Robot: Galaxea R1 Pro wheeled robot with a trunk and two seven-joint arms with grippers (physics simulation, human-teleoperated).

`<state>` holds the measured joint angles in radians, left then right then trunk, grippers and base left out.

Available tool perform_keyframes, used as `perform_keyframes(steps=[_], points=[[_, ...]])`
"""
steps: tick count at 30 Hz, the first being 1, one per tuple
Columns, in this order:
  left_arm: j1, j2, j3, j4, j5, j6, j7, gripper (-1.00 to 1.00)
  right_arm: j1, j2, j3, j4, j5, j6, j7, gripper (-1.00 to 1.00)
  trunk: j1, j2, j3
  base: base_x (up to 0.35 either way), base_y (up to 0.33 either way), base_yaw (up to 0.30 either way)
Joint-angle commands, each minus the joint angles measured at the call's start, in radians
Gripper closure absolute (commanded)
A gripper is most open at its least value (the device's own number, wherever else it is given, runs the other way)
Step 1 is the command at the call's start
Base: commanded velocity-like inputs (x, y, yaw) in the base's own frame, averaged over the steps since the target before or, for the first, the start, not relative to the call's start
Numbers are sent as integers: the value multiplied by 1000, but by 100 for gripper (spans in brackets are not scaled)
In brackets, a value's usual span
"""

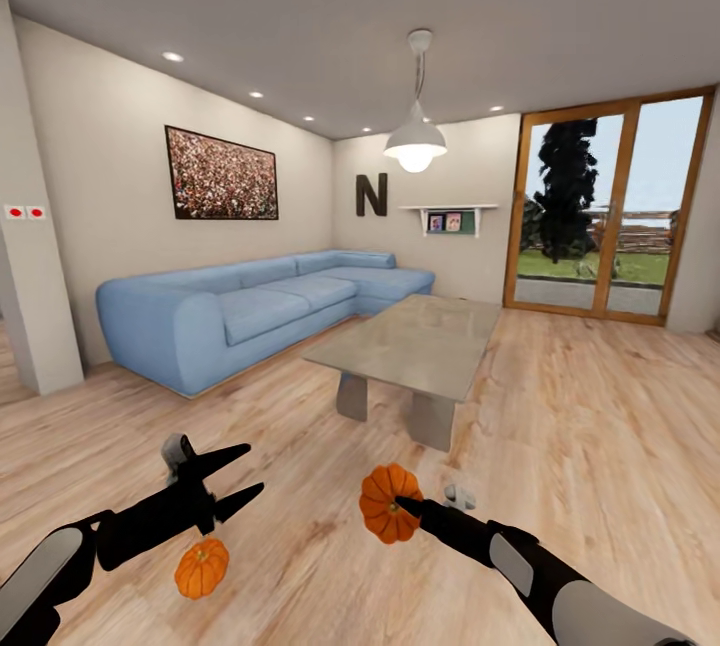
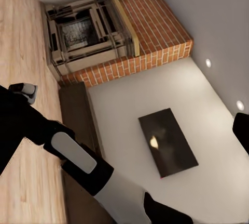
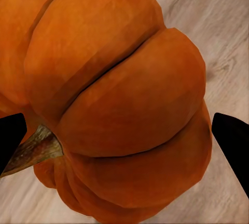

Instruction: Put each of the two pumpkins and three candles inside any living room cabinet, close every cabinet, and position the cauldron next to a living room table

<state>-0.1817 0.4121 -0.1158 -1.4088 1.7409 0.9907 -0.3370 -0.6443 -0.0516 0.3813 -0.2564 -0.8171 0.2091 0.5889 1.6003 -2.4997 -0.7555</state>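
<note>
My right gripper (image 1: 396, 506) is shut on the bigger orange pumpkin (image 1: 386, 504), its black fingers on either side of the ribbed body (image 3: 119, 78) in the right wrist view. A smaller pumpkin (image 1: 201, 567) lies on the wood floor under my left arm. My left gripper (image 1: 252, 469) is open and holds nothing. No candle is in view. The glass-topped table (image 1: 440, 358) is ahead. The dark-brown cabinet (image 2: 78, 116) runs along the wall in the left wrist view. The cauldron is out of view.
A blue corner sofa (image 1: 250, 311) lines the left wall and a glass door (image 1: 600, 211) is at the back right. In the left wrist view, a brick fireplace (image 2: 150, 24) stands beyond the cabinet and a black TV (image 2: 167, 142) hangs above it.
</note>
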Motion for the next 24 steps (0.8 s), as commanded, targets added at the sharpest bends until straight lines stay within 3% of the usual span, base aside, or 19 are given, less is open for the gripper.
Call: perform_keyframes(steps=[1,5,11,15,24], points=[[-1,1,-1,10,-5,0,-9,-100,-1,0,1,-1,-13,7,0,100,0,-1,-1,208,50,0],[-1,1,3,84,-7,0,-8,-100,-1,-3,1,-1,-13,7,0,100,0,-1,-1,211,15,0],[-1,3,7,109,-14,-3,-6,-100,0,0,1,-1,-13,7,-1,100,0,-1,-1,230,1,0],[-1,-1,43,174,-16,-5,-2,-100,-1,1,1,-1,-13,7,-1,100,0,-1,-1,233,0,0],[-1,0,87,266,-30,-10,3,-100,0,1,2,-1,-11,6,-8,100,0,-1,-1,232,0,0]])
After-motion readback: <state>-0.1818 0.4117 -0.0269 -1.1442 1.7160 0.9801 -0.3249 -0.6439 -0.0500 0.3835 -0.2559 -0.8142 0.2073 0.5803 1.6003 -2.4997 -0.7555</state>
